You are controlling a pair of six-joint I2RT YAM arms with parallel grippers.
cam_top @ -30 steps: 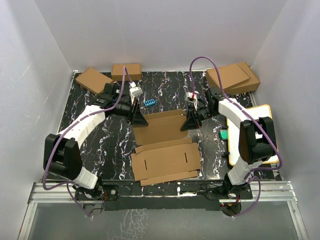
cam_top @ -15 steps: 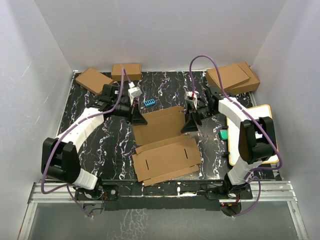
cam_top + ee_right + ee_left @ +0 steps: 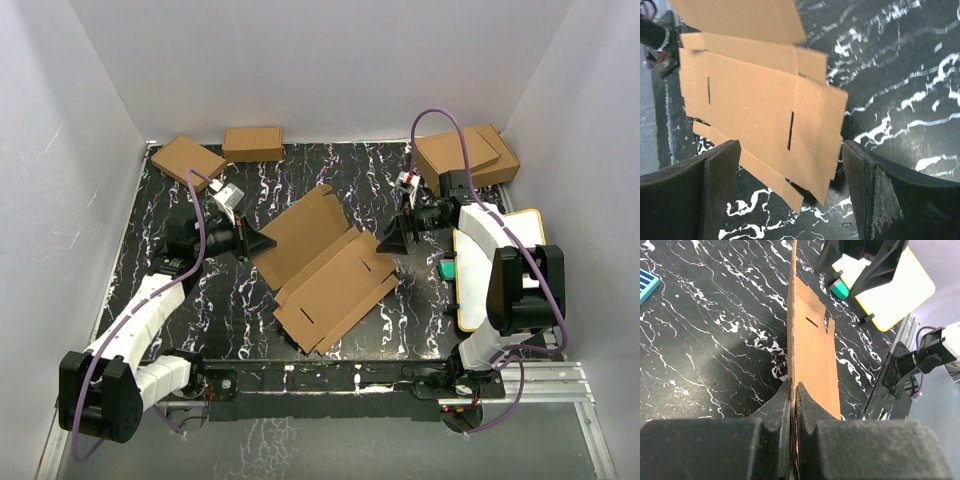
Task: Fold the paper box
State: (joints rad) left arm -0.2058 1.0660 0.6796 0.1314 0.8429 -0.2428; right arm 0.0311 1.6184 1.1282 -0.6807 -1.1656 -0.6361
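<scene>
Top external — left tool (image 3: 264, 243) pinches paper box (image 3: 335, 275) | right tool (image 3: 385, 244) agape, empty | stacked boxes (image 3: 465, 155) — far-right corner

**A:** What colour is the paper box (image 3: 325, 268) showing?

**B:** It is showing plain brown all over, and its slots are reading as thin dark lines.

**A:** And the counter (image 3: 300, 180)?

**B:** It is looking black, with white marble veins running through it.

**A:** The left fingers (image 3: 772, 410) and right fingers (image 3: 715, 175)?

**B:** Both are appearing matte black. The left arm (image 3: 145, 315) and right arm (image 3: 485, 228) are showing white shells with black joints, and the cables (image 3: 437, 111) are looking purple.

**A:** Is anything brighter standing out?

**B:** The board (image 3: 902, 287) is showing white with a yellow rim, a small block (image 3: 840, 289) is showing teal, and a ridged piece (image 3: 647, 284) is showing blue.
</scene>
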